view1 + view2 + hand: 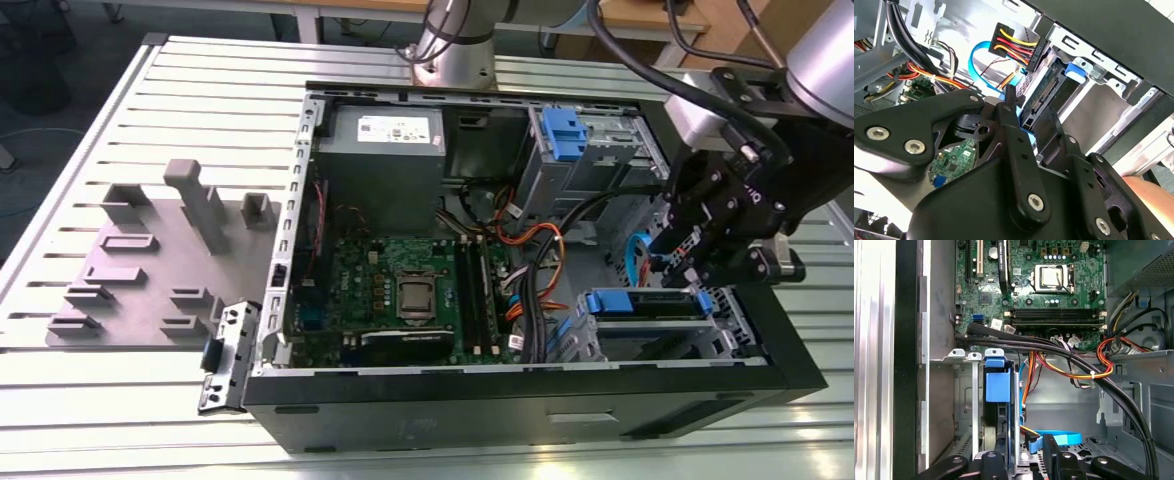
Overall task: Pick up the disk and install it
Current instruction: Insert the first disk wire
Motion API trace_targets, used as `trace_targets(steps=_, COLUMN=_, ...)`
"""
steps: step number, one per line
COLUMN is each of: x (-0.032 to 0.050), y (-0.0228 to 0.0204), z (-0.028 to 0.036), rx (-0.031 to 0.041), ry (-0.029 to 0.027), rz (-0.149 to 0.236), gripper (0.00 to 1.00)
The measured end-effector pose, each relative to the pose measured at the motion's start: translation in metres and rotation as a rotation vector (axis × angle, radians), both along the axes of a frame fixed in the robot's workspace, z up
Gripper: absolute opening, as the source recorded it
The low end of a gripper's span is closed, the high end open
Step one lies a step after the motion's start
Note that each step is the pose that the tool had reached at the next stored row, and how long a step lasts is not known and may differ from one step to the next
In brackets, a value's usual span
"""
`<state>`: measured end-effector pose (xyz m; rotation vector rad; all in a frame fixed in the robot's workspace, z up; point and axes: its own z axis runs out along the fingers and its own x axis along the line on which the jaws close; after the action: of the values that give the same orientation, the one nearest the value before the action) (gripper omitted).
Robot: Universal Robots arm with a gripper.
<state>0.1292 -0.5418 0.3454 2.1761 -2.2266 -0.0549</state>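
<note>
The disk (651,303) stands on edge in the grey drive cage (727,340) at the case's front corner, on the exterior view's right. Its blue handle (999,385) points toward the motherboard. The connector edge of the disk (1046,97) faces the arm. My gripper (687,275) is low over the cage. Both wrist views show one black finger over the disk's near end and the other beyond the cage wall, by the cables. The gripper (1021,462) is partly open and not holding the disk.
A loose power plug (1015,42) with red, yellow and black wires and a blue data cable (1061,439) hang close beside the disk. Black cable bundles (1054,347) cross above the cage. A second blue-handled bay (563,135) and the power supply (384,130) sit farther back. What looks like a hand (1149,192) is near the cage.
</note>
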Motion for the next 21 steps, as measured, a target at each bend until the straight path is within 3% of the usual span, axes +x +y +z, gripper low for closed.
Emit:
trace_targets(steps=6, x=-0.0026, y=0.0, z=0.0001, rx=0.0, ry=-0.0038, rz=0.0, gripper=0.42)
trace_targets(steps=11, x=-0.0028, y=0.0, z=0.0045, rx=0.0002, ry=-0.0062, rz=0.0, gripper=0.42)
trace_targets(steps=15, x=-0.0081, y=-0.0001, z=0.0043, rx=0.0001, ry=-0.0125, rz=0.0, gripper=0.42)
trace_targets(steps=21, x=-0.0087, y=-0.0003, z=0.0024, rx=-0.0002, ry=-0.0128, rz=0.0, gripper=0.42)
